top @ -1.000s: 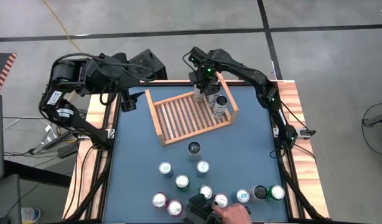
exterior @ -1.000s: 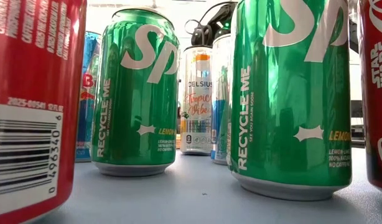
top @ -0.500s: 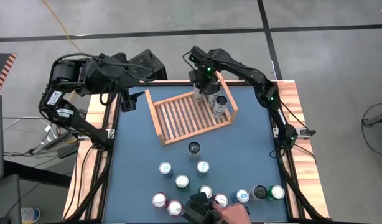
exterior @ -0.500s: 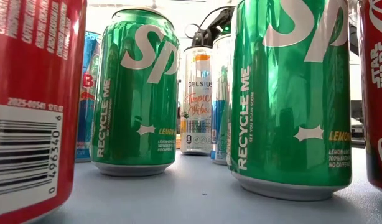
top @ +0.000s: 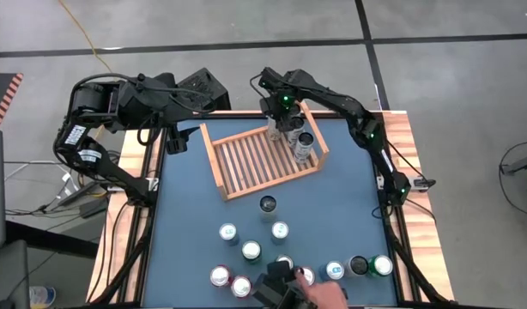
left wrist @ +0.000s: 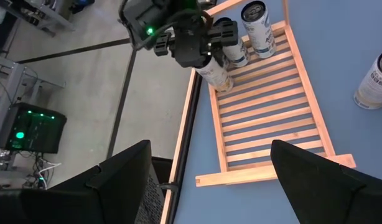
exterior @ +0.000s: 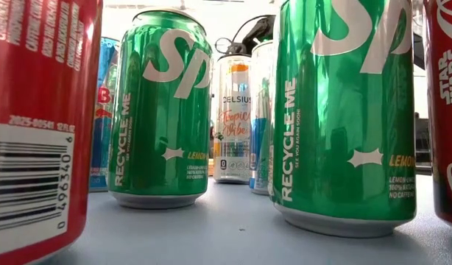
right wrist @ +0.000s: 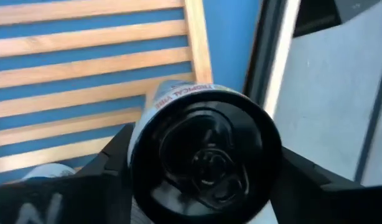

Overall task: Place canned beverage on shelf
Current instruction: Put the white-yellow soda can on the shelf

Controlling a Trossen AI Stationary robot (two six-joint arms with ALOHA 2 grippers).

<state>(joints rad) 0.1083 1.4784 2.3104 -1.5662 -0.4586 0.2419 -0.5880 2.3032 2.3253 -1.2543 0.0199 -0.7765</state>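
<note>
Now the can goes down in the shelf's far corner.
Right gripper (top: 278, 123) straddles a black-topped can (right wrist: 206, 160) standing on the shelf (top: 246, 163), beside three placed cans (top: 303, 144), starting a second row; its fingers appear parted, seemingly letting go. Left gripper (top: 175, 142) waits spread wide off the shelf's left side.

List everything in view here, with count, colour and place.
shelf: one, light-brown wood, far half of the table.
cans in shelf: four, pale sides, grouped at its right end.
loose cans: about eleven, tops green, red, silver or dark, near half of the table.
table: one, blue top.
person's hand: one, near edge, beside a dark device.
left gripper: open, empty, far left corner.
right gripper: over the shelf's far right corner, around one can.
</note>
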